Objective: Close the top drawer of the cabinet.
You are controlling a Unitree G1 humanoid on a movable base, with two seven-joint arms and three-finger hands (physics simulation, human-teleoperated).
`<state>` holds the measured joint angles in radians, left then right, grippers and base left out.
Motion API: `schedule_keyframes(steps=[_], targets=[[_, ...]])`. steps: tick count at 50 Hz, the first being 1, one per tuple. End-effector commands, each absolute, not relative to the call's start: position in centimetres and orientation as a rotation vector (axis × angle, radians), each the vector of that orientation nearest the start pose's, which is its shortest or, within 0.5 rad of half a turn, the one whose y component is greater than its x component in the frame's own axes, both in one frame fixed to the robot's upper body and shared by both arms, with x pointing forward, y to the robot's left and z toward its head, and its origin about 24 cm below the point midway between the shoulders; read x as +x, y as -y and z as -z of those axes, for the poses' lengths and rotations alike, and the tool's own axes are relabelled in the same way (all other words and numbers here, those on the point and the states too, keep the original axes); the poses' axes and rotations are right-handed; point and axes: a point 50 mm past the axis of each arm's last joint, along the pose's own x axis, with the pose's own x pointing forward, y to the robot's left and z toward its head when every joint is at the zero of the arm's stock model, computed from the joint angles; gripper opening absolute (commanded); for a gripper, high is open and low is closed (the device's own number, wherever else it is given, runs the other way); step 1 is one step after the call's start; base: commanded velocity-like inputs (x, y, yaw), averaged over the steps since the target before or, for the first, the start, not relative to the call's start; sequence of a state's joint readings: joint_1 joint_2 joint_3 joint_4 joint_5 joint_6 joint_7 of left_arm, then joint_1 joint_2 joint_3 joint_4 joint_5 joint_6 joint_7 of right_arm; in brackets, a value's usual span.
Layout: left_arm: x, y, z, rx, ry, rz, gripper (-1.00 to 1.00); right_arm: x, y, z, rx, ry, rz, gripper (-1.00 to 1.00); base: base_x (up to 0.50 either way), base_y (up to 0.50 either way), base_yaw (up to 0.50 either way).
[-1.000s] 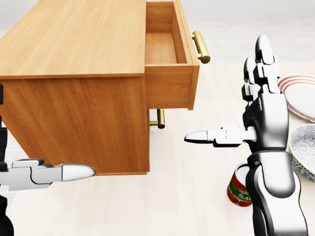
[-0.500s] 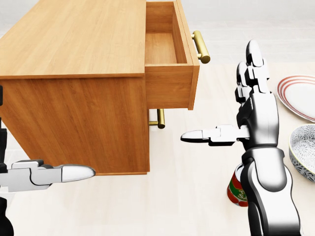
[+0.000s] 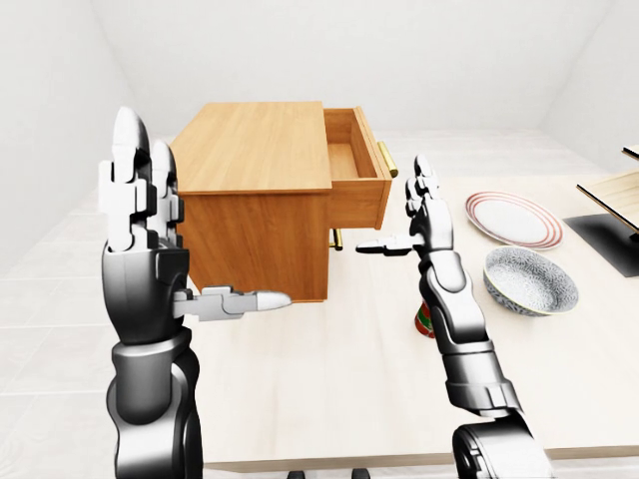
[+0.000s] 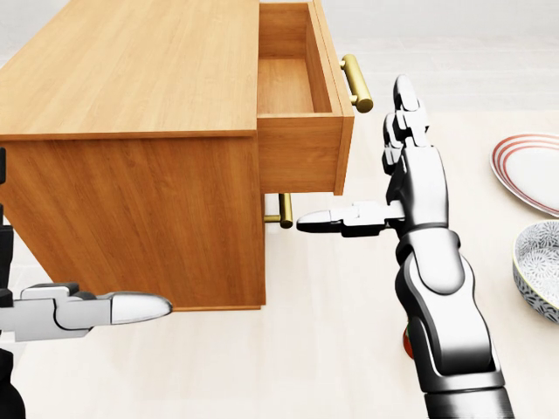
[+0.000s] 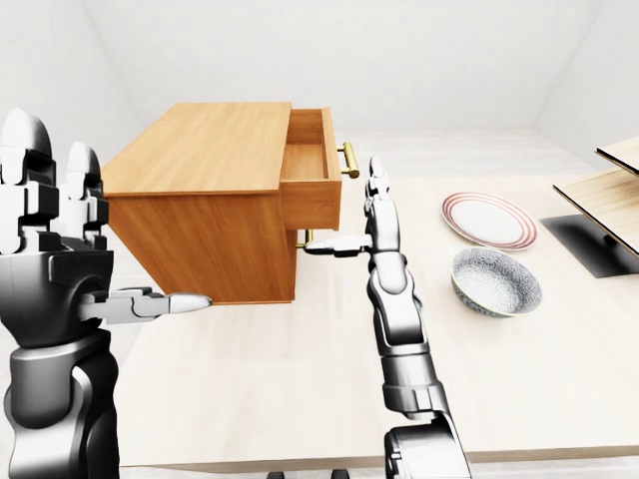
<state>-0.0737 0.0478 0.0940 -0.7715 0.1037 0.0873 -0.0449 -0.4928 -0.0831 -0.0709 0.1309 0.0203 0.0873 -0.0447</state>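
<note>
My right robot hand [image 4: 367,188] has moved left toward the cabinet [image 4: 131,148] since a second ago. It is open, fingers upright, thumb pointing at the cabinet, holding nothing. The top drawer [image 4: 301,105] stands pulled out, its brass handle [image 4: 356,83] near my fingertips. My left robot hand [image 3: 165,259] is open near the worktop's [image 3: 329,379] left edge.
</note>
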Motion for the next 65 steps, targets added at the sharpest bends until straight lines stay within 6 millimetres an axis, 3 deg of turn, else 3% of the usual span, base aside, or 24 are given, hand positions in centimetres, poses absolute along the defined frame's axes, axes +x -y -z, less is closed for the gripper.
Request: schedule_keyframes(steps=[1, 20, 65], targets=[[20.1, -16.2, -22.0, 0.183, 0.771, -0.061, 1.0, 34.9, 12.5, -13.8, -0.052, 0.207, -0.069, 1.0, 0.0, 0.0, 0.0], [20.0, -16.1, -22.0, 0.19, 0.773, -0.056, 1.0, 34.9, 10.5, -13.4, -0.045, 0.188, -0.129, 1.0, 0.0, 0.0, 0.0], [20.1, -16.0, -21.7, 0.203, 0.758, -0.047, 1.0, 35.4, 8.2, -13.8, -0.065, 0.184, -0.225, 1.0, 0.0, 0.0, 0.0]])
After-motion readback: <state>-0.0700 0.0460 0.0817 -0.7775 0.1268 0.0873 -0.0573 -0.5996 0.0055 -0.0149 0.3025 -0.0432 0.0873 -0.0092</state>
